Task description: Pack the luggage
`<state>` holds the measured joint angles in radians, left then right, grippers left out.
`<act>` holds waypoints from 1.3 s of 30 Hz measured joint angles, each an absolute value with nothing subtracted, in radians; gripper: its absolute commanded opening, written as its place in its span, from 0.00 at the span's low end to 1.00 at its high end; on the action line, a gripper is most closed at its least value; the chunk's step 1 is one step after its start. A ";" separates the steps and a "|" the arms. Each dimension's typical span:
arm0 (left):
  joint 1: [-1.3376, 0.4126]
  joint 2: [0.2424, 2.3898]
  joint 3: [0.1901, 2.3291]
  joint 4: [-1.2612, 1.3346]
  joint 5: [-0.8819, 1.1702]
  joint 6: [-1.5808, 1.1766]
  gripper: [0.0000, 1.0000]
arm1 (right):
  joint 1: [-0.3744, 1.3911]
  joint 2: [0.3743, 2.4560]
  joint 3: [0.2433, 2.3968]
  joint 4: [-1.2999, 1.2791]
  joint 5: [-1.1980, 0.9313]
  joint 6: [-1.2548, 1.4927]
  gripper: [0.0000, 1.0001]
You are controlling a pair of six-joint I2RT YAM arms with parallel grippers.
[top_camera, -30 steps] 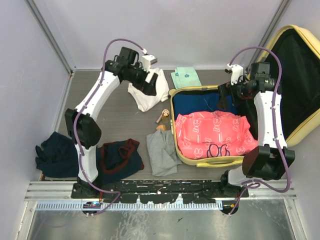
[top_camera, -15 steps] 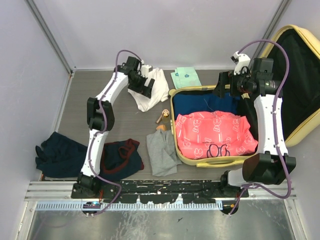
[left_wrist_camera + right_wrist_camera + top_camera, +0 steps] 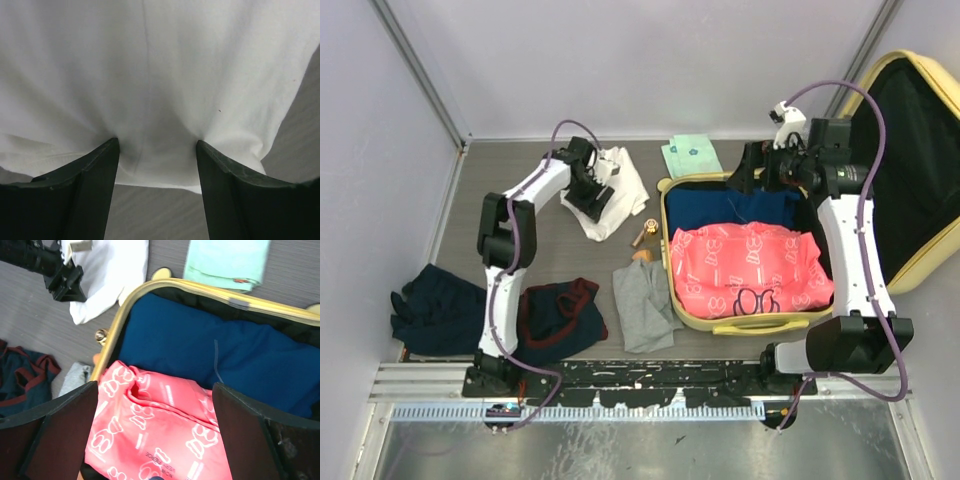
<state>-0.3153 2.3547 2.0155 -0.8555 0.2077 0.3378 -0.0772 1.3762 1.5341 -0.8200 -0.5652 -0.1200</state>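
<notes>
The pale yellow luggage (image 3: 738,322) lies open at the right, with its black-lined lid (image 3: 920,150) leaning back. Inside it are a pink patterned garment (image 3: 750,265) and a blue garment (image 3: 740,208); both also show in the right wrist view, the pink one (image 3: 160,430) in front of the blue one (image 3: 200,345). My left gripper (image 3: 592,197) is open, its fingertips pressed down into a white cloth (image 3: 625,178), which fills the left wrist view (image 3: 160,75). My right gripper (image 3: 748,178) is wide open and empty, above the back of the luggage.
A mint green folded cloth (image 3: 692,153) lies behind the luggage. A small gold object (image 3: 643,232) and a grey cloth (image 3: 642,300) lie by its left wall. A navy garment with red trim (image 3: 560,310) and a dark teal garment (image 3: 435,310) lie at the front left.
My left gripper has come down and towards the left onto the white cloth. My right gripper has lifted and moved left over the back rim of the luggage.
</notes>
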 measured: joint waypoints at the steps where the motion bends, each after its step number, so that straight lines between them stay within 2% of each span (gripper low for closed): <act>1: -0.311 2.318 1.955 -0.855 0.205 0.355 0.61 | -0.058 1.376 1.531 -0.813 -0.560 -0.112 1.00; 5: -0.258 2.176 1.726 -0.876 0.197 0.423 0.56 | 0.026 1.375 1.511 -0.777 -0.537 -0.071 1.00; 10: -0.151 2.039 1.530 -0.939 0.229 0.485 0.60 | 0.115 1.375 1.495 -0.727 -0.509 -0.027 1.00; 13: -0.097 1.974 1.485 -1.024 0.300 0.477 0.61 | 0.179 1.383 1.490 -0.688 -0.484 -0.004 1.00; 17: -0.038 1.932 1.544 -1.081 0.393 0.425 0.76 | 0.292 1.427 1.489 -0.631 -0.458 0.022 0.99; 21: -0.018 1.866 1.555 -1.030 0.416 0.373 0.86 | 0.375 1.508 1.513 -0.608 -0.440 0.029 0.98; 22: -0.018 1.856 1.557 -1.016 0.415 0.369 0.91 | 0.391 1.529 1.520 -0.602 -0.437 0.030 0.98; 25: -0.021 1.888 1.663 -1.021 0.414 0.410 1.00 | 0.427 1.575 1.534 -0.587 -0.430 0.033 0.97; 29: -0.027 2.113 2.052 -1.098 0.426 0.527 0.98 | 0.472 1.594 1.534 -0.565 -0.423 0.057 0.97; 32: -0.035 2.266 2.252 -1.135 0.436 0.580 0.98 | 0.497 1.594 1.534 -0.546 -0.421 0.065 0.97; 39: -0.080 2.418 2.318 -1.169 0.404 0.626 0.99 | 0.531 1.594 1.508 -0.522 -0.424 0.079 0.97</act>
